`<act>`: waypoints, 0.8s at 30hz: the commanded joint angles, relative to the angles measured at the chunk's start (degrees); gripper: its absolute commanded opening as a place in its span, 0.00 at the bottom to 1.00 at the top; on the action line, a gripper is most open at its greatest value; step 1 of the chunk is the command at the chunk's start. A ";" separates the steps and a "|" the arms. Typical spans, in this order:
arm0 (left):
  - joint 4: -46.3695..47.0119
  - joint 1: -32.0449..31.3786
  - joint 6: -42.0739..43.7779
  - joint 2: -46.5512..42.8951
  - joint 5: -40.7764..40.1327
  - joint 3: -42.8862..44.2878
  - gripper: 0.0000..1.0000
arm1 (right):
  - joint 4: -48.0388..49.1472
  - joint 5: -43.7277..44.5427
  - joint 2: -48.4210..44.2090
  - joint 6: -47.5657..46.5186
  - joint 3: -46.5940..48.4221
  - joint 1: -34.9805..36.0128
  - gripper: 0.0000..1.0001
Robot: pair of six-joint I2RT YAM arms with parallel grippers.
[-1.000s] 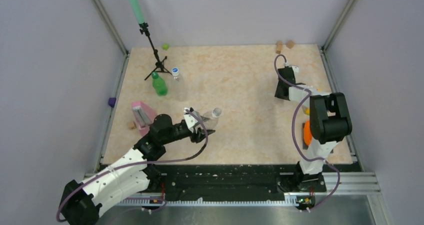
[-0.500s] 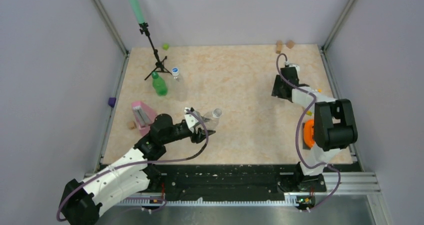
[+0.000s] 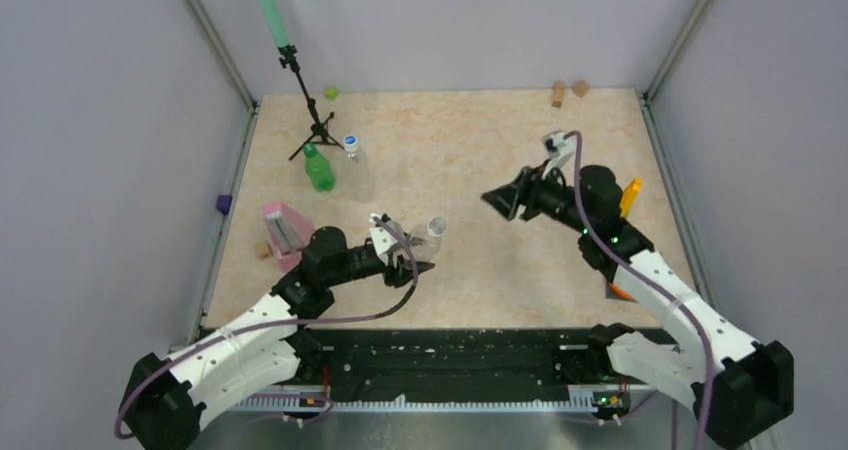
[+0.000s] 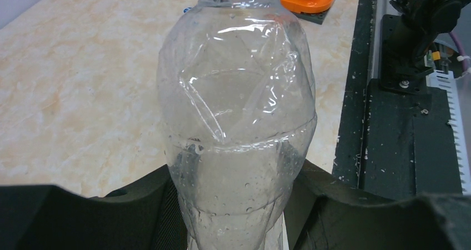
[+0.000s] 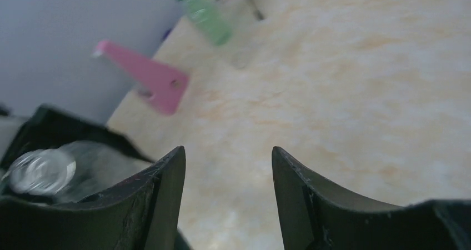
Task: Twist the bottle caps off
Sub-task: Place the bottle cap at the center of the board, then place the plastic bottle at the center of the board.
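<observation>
My left gripper point(image 3: 408, 257) is shut on the lower body of a clear bottle point(image 3: 428, 233), which fills the left wrist view point(image 4: 236, 111) between the black fingers point(image 4: 139, 205). Its neck points away to the right, and its blurred mouth point(image 5: 38, 171) shows no coloured cap. My right gripper point(image 3: 492, 199) hangs open and empty right of that bottle, its fingertips point(image 5: 176, 158) facing it. At the back left stand a green bottle point(image 3: 319, 171) with a dark green cap point(image 3: 310, 150) and a clear bottle point(image 3: 356, 168) with a blue cap point(image 3: 350, 141).
A black tripod stand point(image 3: 312, 120) with a green tube rises behind the two standing bottles. A pink block point(image 3: 282, 226) lies left of my left arm. A yellow block point(image 3: 630, 196) and an orange piece point(image 3: 620, 292) sit at the right. Wooden blocks point(image 3: 558, 93) lie at the far edge.
The right arm has swung from the far right side in toward the middle, and its gripper has opened. The left arm and its bottle have not moved.
</observation>
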 commanded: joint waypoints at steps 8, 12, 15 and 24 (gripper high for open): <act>3.47 -0.07 -2.15 3.67 3.73 0.99 0.00 | 5.19 -1.89 -13.30 3.00 -3.78 20.69 0.56; 3.96 -0.08 -2.40 3.62 3.89 0.75 0.00 | 4.44 0.05 -11.60 2.03 -2.91 23.74 0.56; 3.91 -0.07 -2.51 3.96 4.46 1.05 0.00 | 2.55 3.77 -9.50 0.54 -1.61 25.27 0.56; 3.96 -0.07 -3.45 5.79 6.41 1.73 0.00 | 8.17 -1.26 -6.47 2.01 -1.22 25.36 0.57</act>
